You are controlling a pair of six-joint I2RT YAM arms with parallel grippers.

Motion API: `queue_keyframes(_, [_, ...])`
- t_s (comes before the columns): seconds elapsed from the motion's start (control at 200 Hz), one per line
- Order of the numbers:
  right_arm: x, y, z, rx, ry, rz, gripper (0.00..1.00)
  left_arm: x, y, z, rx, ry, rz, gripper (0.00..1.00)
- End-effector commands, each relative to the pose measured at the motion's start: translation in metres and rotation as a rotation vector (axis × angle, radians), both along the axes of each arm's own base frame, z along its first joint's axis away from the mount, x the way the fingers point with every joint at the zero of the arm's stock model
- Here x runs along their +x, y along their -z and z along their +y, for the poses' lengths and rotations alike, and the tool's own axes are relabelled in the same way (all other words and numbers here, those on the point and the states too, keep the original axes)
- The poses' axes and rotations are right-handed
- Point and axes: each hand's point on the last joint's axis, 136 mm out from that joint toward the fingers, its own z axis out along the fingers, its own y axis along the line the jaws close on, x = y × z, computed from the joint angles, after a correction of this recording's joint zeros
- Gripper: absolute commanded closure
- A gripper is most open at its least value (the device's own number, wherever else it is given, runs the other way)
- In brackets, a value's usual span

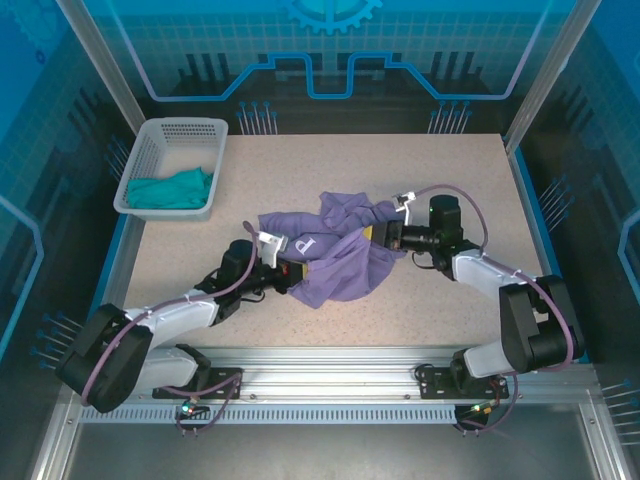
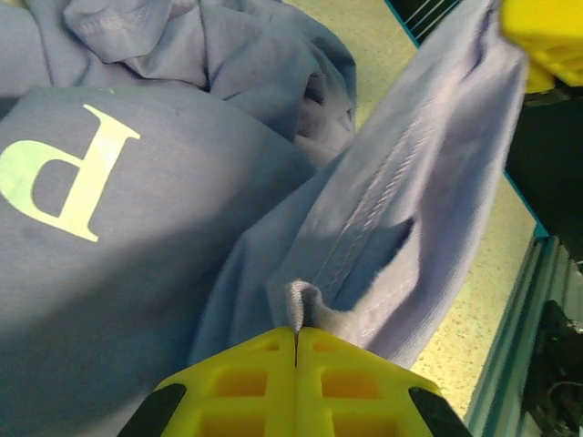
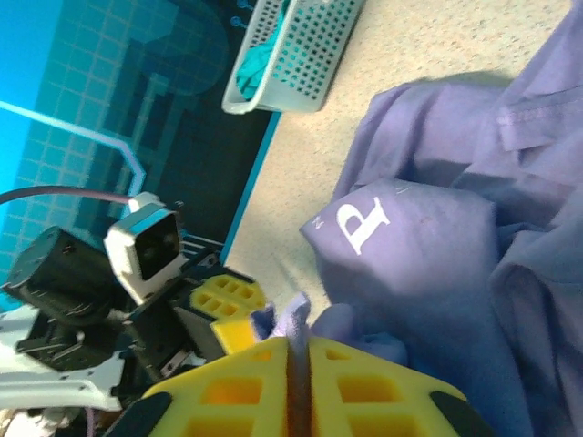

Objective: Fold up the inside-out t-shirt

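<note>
**Crumpled T-Shirt Held at Two Points**

The inside-out t-shirt (image 1: 335, 265) lies in a loose lavender heap at the middle of the bench (image 1: 440, 170), between the two arms. Much of it is folded under itself, so sleeves, neck opening and hem cannot be told apart from above. Of the white print, one letter P (image 1: 307, 243) is legible; the rest is lost in the folds. The left wrist view shows a raised seam with visible stitching along a stretched fold of the cloth (image 2: 401, 209), and its top right corner cuts off a yellow block.

The left tool (image 1: 300, 272) sits at the heap's near left edge. Its yellow fingers (image 2: 246, 382) are pressed together, with a small pucker of cloth pinched between the tips. The right tool (image 1: 372, 236) meets the heap's right side. Its fingers (image 3: 364, 391) stand almost together, and a thin edge of cloth rises from the slit between them.

A white basket (image 1: 185, 124) stands at the far left corner, well apart, holding a teal garment (image 1: 172, 190).
</note>
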Motion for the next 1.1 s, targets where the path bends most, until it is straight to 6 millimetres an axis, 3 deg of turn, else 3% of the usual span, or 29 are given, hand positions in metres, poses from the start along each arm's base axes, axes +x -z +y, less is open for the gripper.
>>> queue_keyframes(0.0, [0.000,0.013,0.007,-0.098,0.027,0.003,0.83,-0.006,-0.019,-0.006,-0.071,0.049,-0.045,1.00])
queue_keyframes(0.13, [-0.011,0.039,0.028,-0.293,-0.034,0.004,0.80,-0.005,-0.019,-0.009,-0.063,0.064,-0.035,1.00])
queue_keyframes(0.295, [-0.021,0.075,0.012,-0.541,-0.041,0.019,0.79,-0.009,-0.007,-0.014,-0.041,0.093,-0.001,1.00])
queue_keyframes(0.385, [-0.027,0.081,-0.002,-0.699,-0.045,-0.016,0.77,-0.013,-0.002,-0.019,-0.031,0.114,0.017,1.00])
queue_keyframes(0.525, [-0.040,0.071,-0.014,-0.853,-0.062,-0.097,0.73,-0.020,0.003,-0.025,-0.022,0.144,0.037,1.00])
queue_keyframes(0.705, [-0.064,0.055,0.010,-0.842,-0.122,-0.220,0.68,-0.023,0.007,-0.030,-0.002,0.164,0.051,1.00])
queue_keyframes(0.83, [-0.077,0.068,0.015,-0.800,-0.112,-0.120,0.67,-0.023,0.016,-0.025,0.024,0.132,0.079,1.00])
queue_keyframes(0.935, [-0.090,0.076,0.031,-0.639,-0.089,-0.018,0.65,-0.023,0.020,-0.023,0.034,0.116,0.084,1.00])
queue_keyframes(1.096, [-0.084,0.082,0.043,-0.527,-0.029,0.032,0.62,-0.023,0.022,-0.023,0.036,0.115,0.083,1.00])
